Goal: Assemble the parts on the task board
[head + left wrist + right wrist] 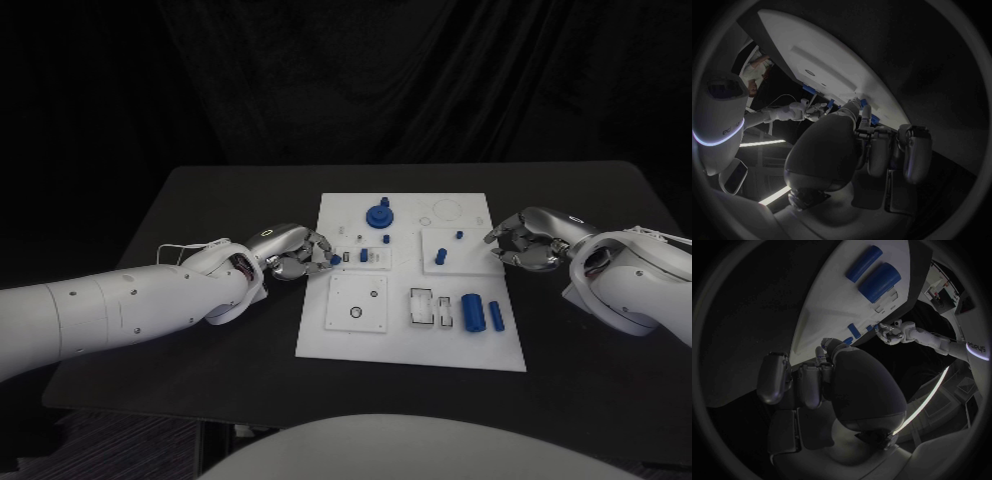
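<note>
Lying in the middle of the black tabletop point(216, 200), the white task board point(411, 345) carries blue parts across its surface. A round geared part with a knob point(381, 215) stands near the far edge. Two small blue pegs point(441, 257) sit on a raised white square on the right half, and a thick blue cylinder point(472, 312) lies just beside a thinner blue rod point(496, 316) near the front right corner. To their left is a rectangular slot point(420, 306), and left of that a white square with a dark ring point(356, 312).

The left robot hand point(293, 255) rests at the board's left edge, fingers curled in, with a small blue part point(335, 260) at its fingertips; it appears to be pinching that piece, beside another small blue peg point(364, 255) standing on the board. In the left wrist view the fingers point(879, 150) are folded beneath the board's edge.

The right robot hand point(526, 242) sits at the board's right edge, fingers curled inward. Whether it grips anything I cannot tell; in the right wrist view its fingers point(807, 385) fold close to the palm beside the board.
</note>
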